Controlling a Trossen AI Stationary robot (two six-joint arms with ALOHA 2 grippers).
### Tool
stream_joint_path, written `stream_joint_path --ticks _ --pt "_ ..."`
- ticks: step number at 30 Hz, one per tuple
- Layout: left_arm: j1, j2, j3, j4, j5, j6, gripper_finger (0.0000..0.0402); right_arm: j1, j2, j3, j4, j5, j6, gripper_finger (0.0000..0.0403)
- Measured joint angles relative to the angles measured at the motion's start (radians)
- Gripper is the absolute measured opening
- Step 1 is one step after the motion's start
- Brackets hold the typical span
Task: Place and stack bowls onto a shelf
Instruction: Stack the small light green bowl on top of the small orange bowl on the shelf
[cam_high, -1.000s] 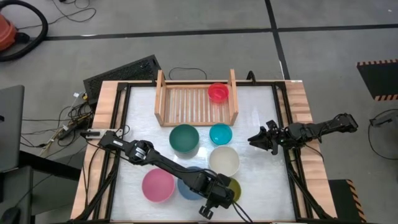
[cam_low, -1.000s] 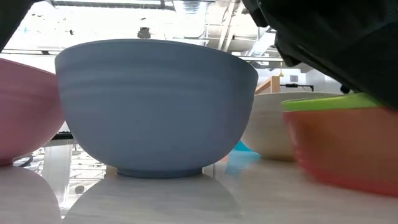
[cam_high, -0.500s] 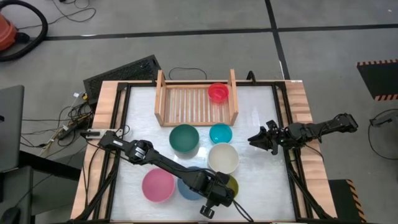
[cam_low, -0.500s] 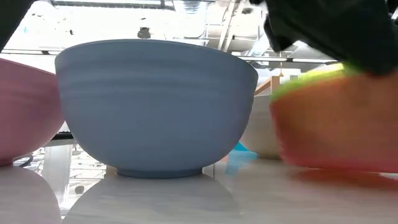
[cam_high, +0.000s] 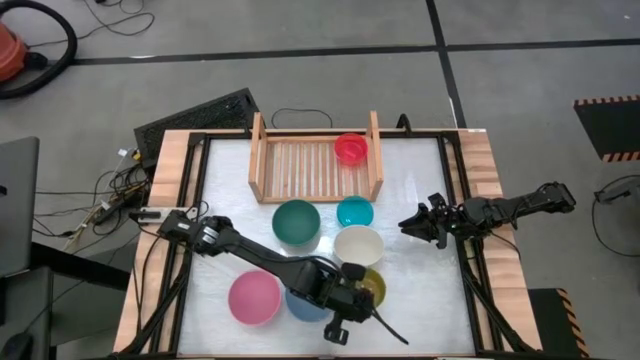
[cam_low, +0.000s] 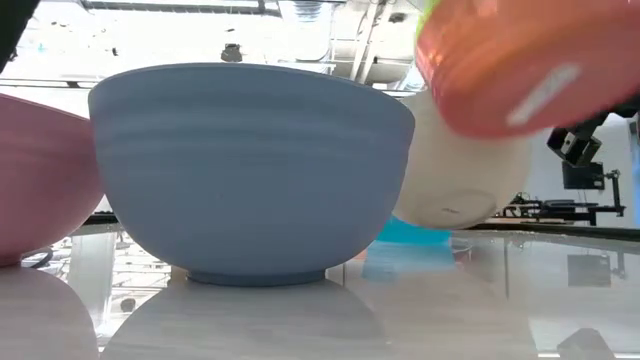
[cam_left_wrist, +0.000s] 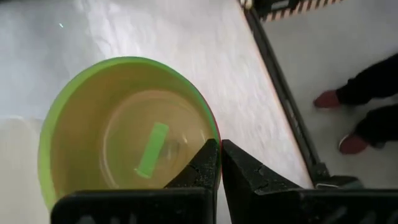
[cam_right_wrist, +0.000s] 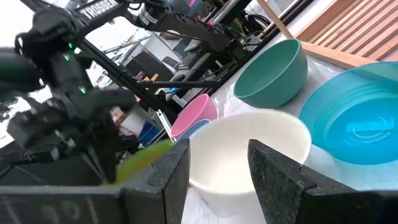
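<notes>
Left to right in high view: pink bowl (cam_high: 254, 298), blue bowl (cam_high: 300, 303), left gripper (cam_high: 350, 290) clamped on rim of olive-green bowl (cam_high: 373, 289), cream-white bowl (cam_high: 359, 249) beside. Low view only: orange-red underside (cam_low: 520, 60), raised off table (cam_high: 420, 290). Left wrist view only: yellow-green interior (cam_left_wrist: 124, 140), fingers together on rim. Right gripper (cam_high: 412, 224) at table edge, fingers apart.

A grey concrete floor (cam_high: 330, 40) is spreading around the desk (cam_high: 420, 190), with dark seam lines crossing it at 12 o'clock. An orange vacuum (cam_high: 10, 52) with a black hose (cam_high: 55, 55) is sitting at 10 o'clock. A tangle of cables (cam_high: 110, 195) is lying at 9 o'clock, beside a dark mat (cam_high: 195, 118). A hazard-striped panel (cam_high: 608, 125) is showing at 2 o'clock. In the left wrist view, a person's red shoes (cam_left_wrist: 339, 121) are standing on the floor.
</notes>
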Motion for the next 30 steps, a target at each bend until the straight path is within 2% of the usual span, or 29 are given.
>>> stream_joint_path --ticks 10,14,18,23,26,30 --pt "0.018 -0.078 0.001 0.059 0.059 -0.032 0.0 0.0 0.0 0.0 0.0 0.0 0.0 0.0189" --pt "0.033 -0.102 0.001 0.06 -0.049 -0.039 0.0 0.0 0.0 0.0 0.0 0.0 0.0 0.0189" --pt "0.065 -0.104 0.0 -0.022 -0.04 -0.071 0.0 0.0 0.0 0.0 0.0 -0.001 0.013 0.0189" --pt "0.089 -0.126 0.001 -0.023 -0.068 -0.077 0.0 0.002 0.0 0.0 0.0 -0.002 0.017 0.0189" --pt "0.106 -0.129 0.004 -0.056 -0.048 -0.076 0.0 0.002 0.0 0.0 0.0 -0.003 0.017 0.0189" --pt "0.127 -0.118 -0.001 -0.074 -0.101 -0.068 0.0 0.002 0.0 0.0 0.0 -0.003 0.017 0.0189"
